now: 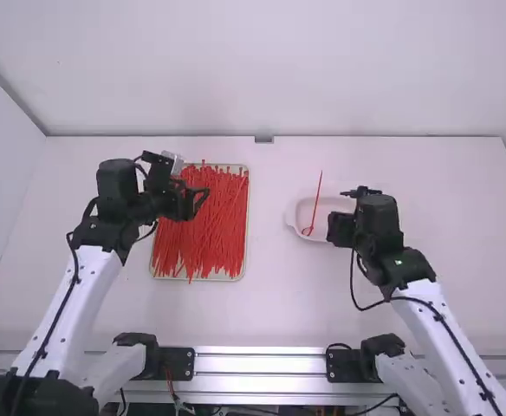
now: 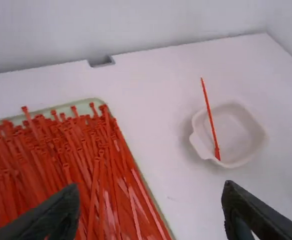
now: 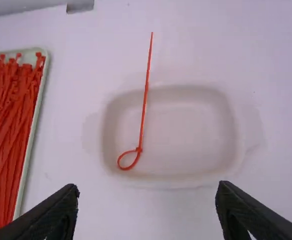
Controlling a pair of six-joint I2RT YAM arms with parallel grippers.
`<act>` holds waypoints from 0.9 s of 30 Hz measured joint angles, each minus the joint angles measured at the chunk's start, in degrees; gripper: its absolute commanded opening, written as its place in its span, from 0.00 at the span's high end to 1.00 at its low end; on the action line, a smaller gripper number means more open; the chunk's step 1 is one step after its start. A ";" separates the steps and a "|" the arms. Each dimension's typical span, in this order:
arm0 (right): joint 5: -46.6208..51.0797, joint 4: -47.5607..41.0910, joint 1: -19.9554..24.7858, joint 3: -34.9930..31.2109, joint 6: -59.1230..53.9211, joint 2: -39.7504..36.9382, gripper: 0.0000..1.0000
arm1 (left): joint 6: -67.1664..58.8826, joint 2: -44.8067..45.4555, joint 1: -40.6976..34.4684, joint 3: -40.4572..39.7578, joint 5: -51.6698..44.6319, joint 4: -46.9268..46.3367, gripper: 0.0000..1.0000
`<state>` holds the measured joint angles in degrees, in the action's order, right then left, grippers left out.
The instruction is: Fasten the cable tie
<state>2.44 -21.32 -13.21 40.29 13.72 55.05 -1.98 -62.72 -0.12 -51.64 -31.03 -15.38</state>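
1. Left gripper (image 2: 151,191): fingers spread wide apart, nothing between them. It hangs above the tray (image 1: 247,225), over the far part of the heap of loose red ties (image 1: 208,227).
2. Right gripper (image 3: 148,190): fingers likewise parted and empty. It stands over the near edge of the white dish (image 3: 231,125), clear of the contents.
3. Cable tie (image 3: 144,110): one red tie lies in the dish, apart from the rest. Its head end is closed into a small loop, which rests on the dish floor near the wall on the tray side. The long straight tail runs over the far rim and onto the table (image 1: 426,191) beyond.
4. Dish: white, rectangular with rounded corners and a small lug at each short end. It sits on the table to the right of the tray, well apart from it.
5. Tray: pale, rectangular, left of the table's middle. The ties in it lie mostly lengthwise, heads toward the far edge, and cover nearly all of the tray floor. A few tips stand out past the near rim.
6. Both arms: the left arm reaches from its base to the tray, the right arm from its base to the dish. Neither crosses the middle.
7. Table edge: a small grey bracket (image 1: 263,137) sits at the far edge, at the foot of the back wall.
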 measured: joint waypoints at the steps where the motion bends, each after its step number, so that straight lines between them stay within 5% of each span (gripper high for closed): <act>1: -0.61 1.38 1.29 -1.33 -1.22 -1.33 0.36 | 0.59 1.29 0.00 1.27 1.16 1.29 0.34; 11: -1.99 14.58 13.16 -14.58 -11.47 -14.73 0.59 | 1.64 14.38 0.02 14.03 12.92 14.16 0.57; 27: -2.38 21.16 13.38 -34.27 -13.73 -34.36 0.92 | 2.03 35.58 0.02 34.88 29.49 15.21 0.92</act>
<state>0.05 -0.16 0.16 6.02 -0.01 20.69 0.05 -27.14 -0.10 -16.75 -1.54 -0.16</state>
